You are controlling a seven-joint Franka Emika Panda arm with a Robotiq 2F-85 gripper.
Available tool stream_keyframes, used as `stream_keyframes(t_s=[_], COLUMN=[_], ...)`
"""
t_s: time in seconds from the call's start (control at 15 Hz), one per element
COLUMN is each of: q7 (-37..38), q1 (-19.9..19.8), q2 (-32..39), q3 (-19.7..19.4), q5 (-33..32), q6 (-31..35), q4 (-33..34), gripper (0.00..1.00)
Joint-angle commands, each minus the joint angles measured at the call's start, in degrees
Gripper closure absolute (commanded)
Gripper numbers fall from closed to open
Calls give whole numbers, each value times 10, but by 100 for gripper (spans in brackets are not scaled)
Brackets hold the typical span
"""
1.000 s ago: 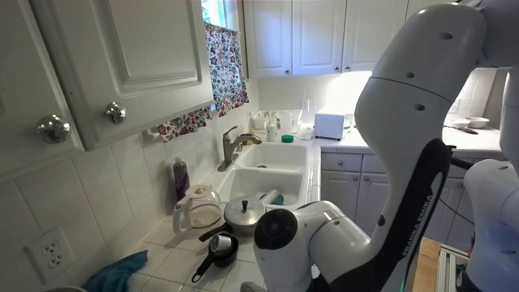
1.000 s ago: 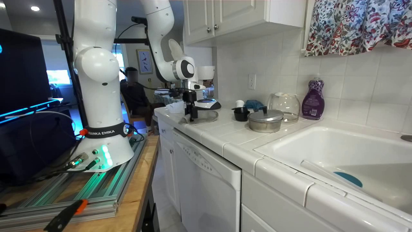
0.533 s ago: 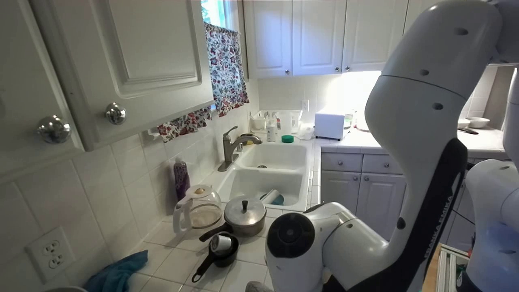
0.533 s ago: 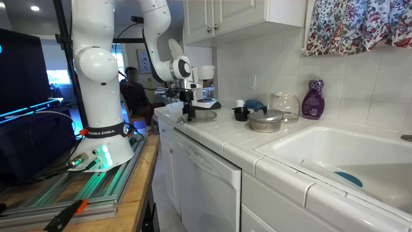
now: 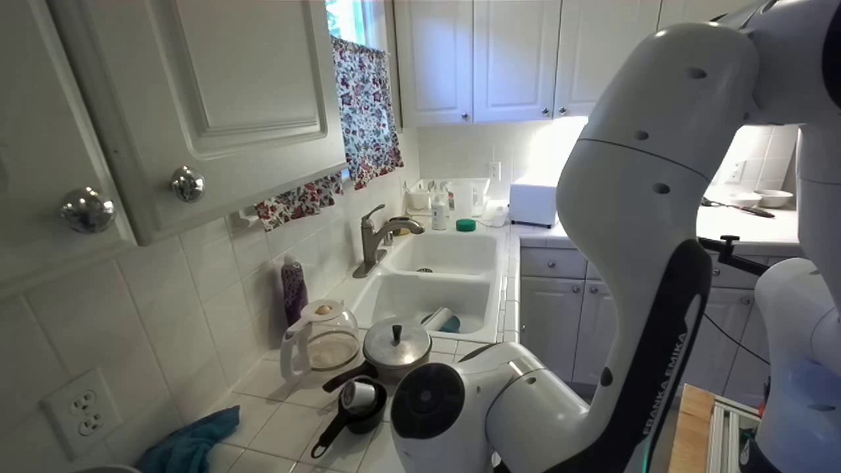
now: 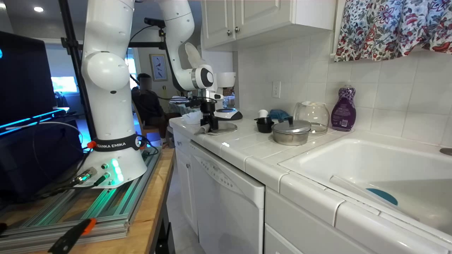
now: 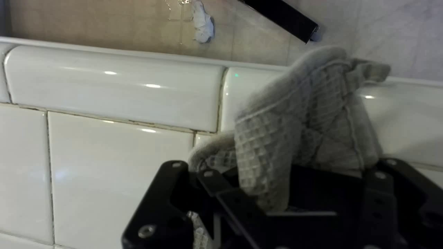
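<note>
Jaws clenched on grey cloth (waffle-textured), white tiled counter beneath, floral curtain, white cabinets

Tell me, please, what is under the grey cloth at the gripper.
In the wrist view, white edge tiles show on both sides of the grey cloth; whatever its folds cover cannot be seen.

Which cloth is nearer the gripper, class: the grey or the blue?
The grey cloth, waffle-textured and bunched right against the gripper at the counter edge. The blue cloth lies apart from it, beside the tiled wall.
</note>
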Motion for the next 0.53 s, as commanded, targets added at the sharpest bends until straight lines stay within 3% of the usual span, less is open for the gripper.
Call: stream_keyframes(t_s=[0.0, 0.33, 0.4, 0.47], q7=[-2, -39, -7, -10], q1=[-8, -39, -29, -33], q2=[-31, -99, -55, -64], q3=[-5, 2, -2, -1], q5=[24, 54, 31, 31], q6=[-14, -5, -14, -14], q4=[-25, -79, -43, -48], gripper=[100, 100, 100, 100])
